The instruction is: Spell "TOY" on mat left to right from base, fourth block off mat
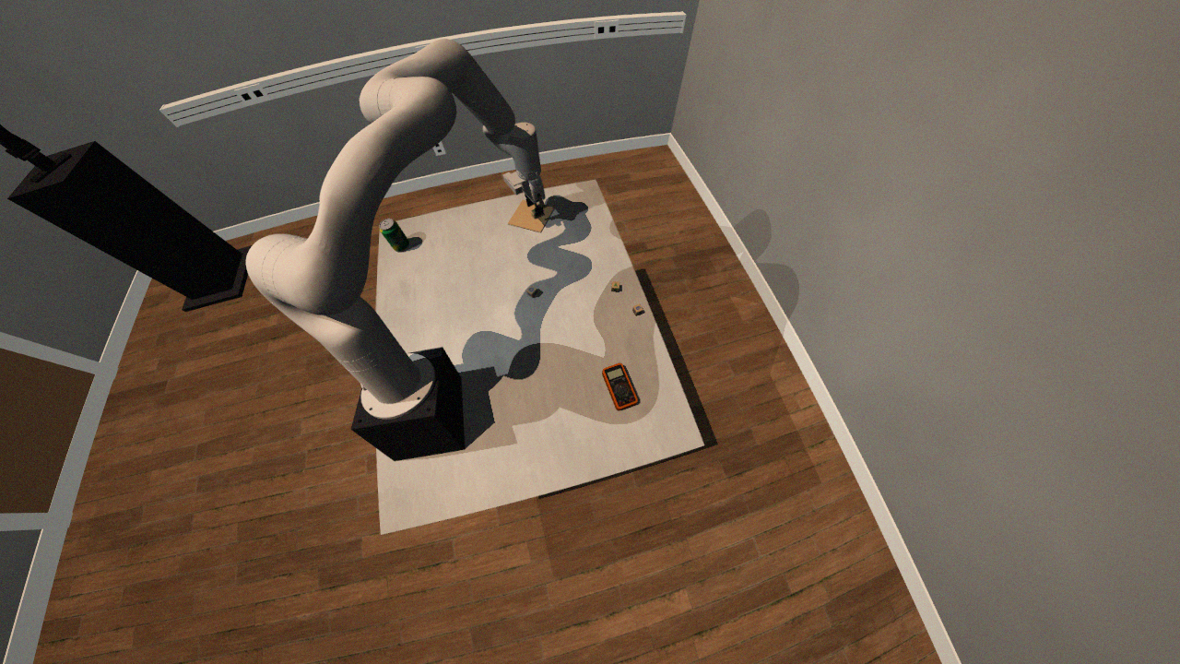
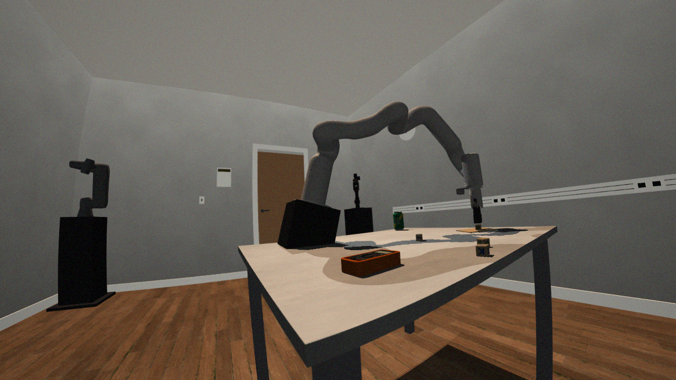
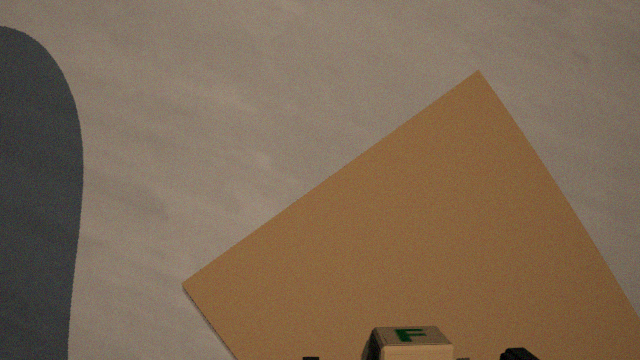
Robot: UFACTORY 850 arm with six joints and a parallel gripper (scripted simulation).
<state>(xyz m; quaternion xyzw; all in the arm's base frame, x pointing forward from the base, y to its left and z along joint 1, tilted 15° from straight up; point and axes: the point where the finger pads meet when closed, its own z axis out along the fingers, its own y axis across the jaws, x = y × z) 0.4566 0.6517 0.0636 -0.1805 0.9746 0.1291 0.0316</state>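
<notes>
A tan square mat (image 3: 425, 240) (image 1: 530, 216) lies at the far end of the table. One cream block with a green letter F on its side stands on the mat; only part of its top shows. My gripper (image 3: 414, 356) is low over this block, with its dark fingertips on either side and apart from it, open. The top and exterior views show the gripper (image 1: 536, 202) (image 2: 477, 219) right above the mat. Three more blocks lie off the mat: one mid-table (image 1: 534, 291), two near the right edge (image 1: 615, 286) (image 1: 637, 309). The nearer one shows a blue X (image 2: 482, 250).
A green can (image 1: 394, 234) stands at the far left of the table. An orange multimeter (image 1: 619, 385) lies near the front right. The mat is close to the table's far edge. My base (image 1: 412, 409) stands at the near left.
</notes>
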